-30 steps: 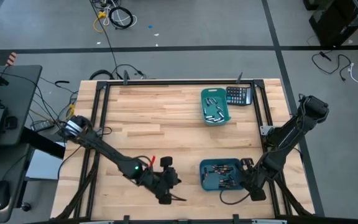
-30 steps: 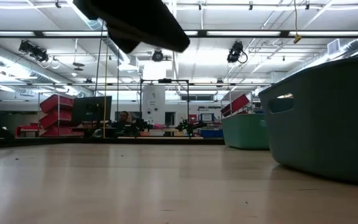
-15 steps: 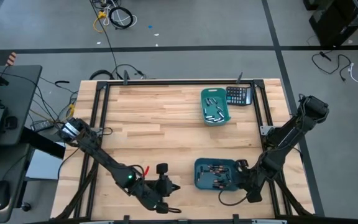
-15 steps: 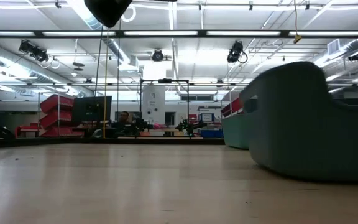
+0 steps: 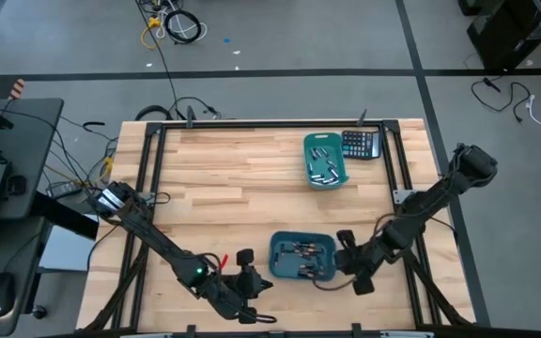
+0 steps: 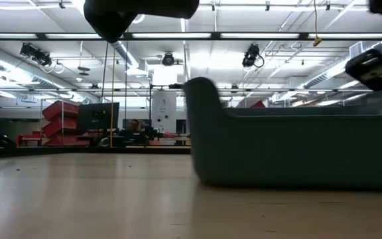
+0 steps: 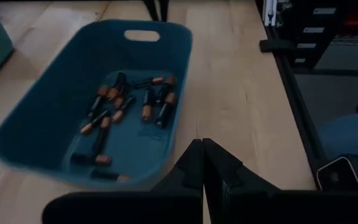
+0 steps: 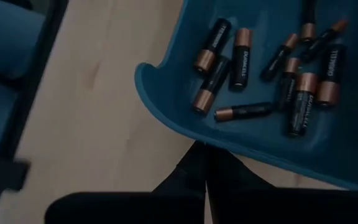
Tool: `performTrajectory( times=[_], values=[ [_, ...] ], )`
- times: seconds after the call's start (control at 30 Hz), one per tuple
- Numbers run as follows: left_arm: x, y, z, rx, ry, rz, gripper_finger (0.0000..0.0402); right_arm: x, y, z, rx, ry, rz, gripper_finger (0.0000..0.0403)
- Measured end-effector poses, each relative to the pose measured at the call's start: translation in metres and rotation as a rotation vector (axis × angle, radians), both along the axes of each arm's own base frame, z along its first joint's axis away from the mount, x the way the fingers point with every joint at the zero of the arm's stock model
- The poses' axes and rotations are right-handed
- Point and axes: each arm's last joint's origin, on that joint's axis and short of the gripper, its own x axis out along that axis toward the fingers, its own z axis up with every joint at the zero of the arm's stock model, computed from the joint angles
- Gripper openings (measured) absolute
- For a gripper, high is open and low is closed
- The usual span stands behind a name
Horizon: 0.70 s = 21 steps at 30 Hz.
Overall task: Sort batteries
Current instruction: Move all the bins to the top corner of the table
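Plainly, two teal bins [image 5: 301, 259] hold batteries [image 8: 241, 59]; both hands [image 5: 256, 287] closed, empty.

So the batteries are split in two lots. The dark ones with copper-coloured ends [image 8: 272, 74] are lying flat in a loose jumble, pointing every which way, in the teal bin near the front edge of the table [image 5: 280, 258]. The silvery-grey ones [image 5: 324, 169] are scattered flat in the far teal bin [image 5: 310, 143] toward the back right.
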Motion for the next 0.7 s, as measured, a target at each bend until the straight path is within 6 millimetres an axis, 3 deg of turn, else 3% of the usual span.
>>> performTrajectory(
  times=[0.3, 0.7],
  values=[
    [0.002, -0.001, -0.016, 0.003, 0.034, 0.032, 0.0000, 0.032, -0.017, -0.017, -0.068, -0.061, 0.008, 0.0000],
    [-0.015, 0.001, -0.030, 0.031, 0.159, 0.145, 0.0000, 0.041, -0.022, -0.019, -0.101, -0.105, 0.016, 0.0000]
  ],
)
